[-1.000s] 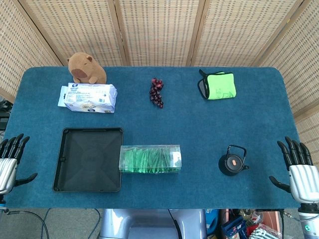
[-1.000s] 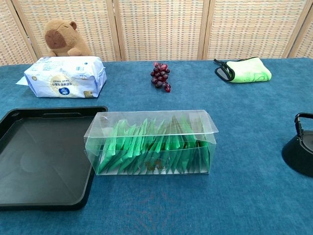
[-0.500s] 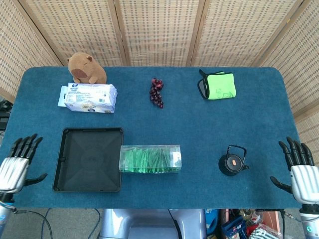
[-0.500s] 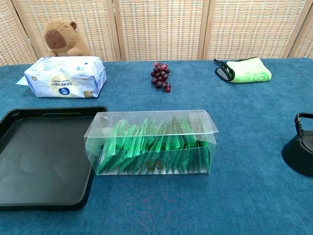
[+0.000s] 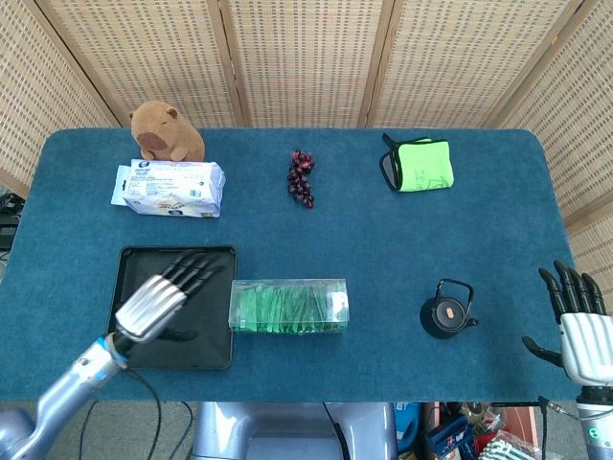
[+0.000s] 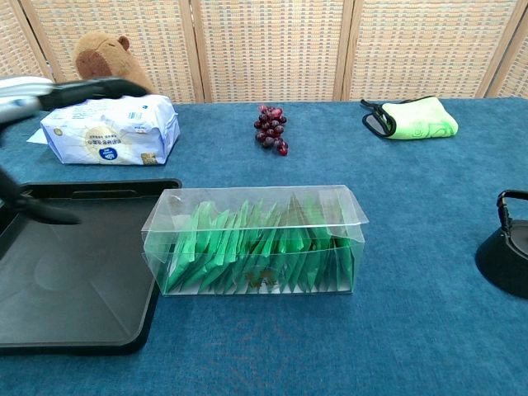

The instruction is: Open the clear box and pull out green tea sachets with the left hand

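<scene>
A clear box [image 5: 288, 307] [image 6: 255, 240] lies closed on the blue table, packed with upright green tea sachets [image 5: 283, 309] [image 6: 247, 247]. My left hand [image 5: 161, 295] [image 6: 49, 95] hovers over the black tray just left of the box, fingers spread and pointing toward it, holding nothing and not touching the box. In the chest view it shows blurred at the upper left. My right hand [image 5: 578, 331] stays open at the table's right front corner, far from the box.
A black tray [image 5: 135, 326] [image 6: 58, 280] sits left of the box. A black teapot [image 5: 444, 311] [image 6: 507, 247] stands to its right. At the back lie a wipes pack [image 5: 170, 188], a capybara toy [image 5: 165, 131], grapes [image 5: 301, 177] and a green cloth [image 5: 421, 165].
My left hand has swung in from the table's left front edge to above the black tray, close to the box's left end. The right hand has barely moved.
</scene>
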Tool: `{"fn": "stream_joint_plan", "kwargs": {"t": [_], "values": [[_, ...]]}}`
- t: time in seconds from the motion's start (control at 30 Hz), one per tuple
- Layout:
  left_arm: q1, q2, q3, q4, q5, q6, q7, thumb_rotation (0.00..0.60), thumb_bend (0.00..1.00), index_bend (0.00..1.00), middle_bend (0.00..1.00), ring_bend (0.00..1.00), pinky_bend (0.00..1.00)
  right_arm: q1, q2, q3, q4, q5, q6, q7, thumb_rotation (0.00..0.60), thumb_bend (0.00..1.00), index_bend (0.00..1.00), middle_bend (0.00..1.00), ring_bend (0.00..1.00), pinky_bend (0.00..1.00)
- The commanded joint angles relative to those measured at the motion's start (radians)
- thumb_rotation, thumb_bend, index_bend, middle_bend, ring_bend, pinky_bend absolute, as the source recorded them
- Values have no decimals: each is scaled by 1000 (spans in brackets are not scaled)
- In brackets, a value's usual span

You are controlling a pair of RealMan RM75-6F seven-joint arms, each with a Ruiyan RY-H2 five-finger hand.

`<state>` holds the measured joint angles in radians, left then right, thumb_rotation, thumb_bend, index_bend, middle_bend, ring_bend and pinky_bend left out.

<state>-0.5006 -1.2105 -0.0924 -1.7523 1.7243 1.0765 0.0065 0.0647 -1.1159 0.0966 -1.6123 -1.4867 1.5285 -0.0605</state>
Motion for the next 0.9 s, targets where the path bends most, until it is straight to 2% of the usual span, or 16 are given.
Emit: {"fn": "stream_joint_plan", "kwargs": {"t": [0.03,0.37,0.63,0.8,0.9], "values": [[-97,-55,-47,-17,-39,-112,36,600,98,0,0,0,0,-1,5,10,4,23,-6,10,600,0,0,0,0,0],[-244,-197,-120,47,-201,-284,110,600,98,0,0,0,0,-2,15,33,24,81,-26,51,600,0,0,0,0,0],[-298,-274,-120,116,-303,-345,124,600,98,0,0,0,0,0,21,39,35,96,-41,78,600,0,0,0,0,0],[-315,-296,-111,140,-332,-358,118,600,98,0,0,0,0,2,22,39,39,98,-47,86,600,0,0,0,0,0],[-323,-306,-109,150,-341,-353,116,600,190,0,0,0,0,2,23,40,40,99,-48,89,600,0,0,0,0,0]]}}
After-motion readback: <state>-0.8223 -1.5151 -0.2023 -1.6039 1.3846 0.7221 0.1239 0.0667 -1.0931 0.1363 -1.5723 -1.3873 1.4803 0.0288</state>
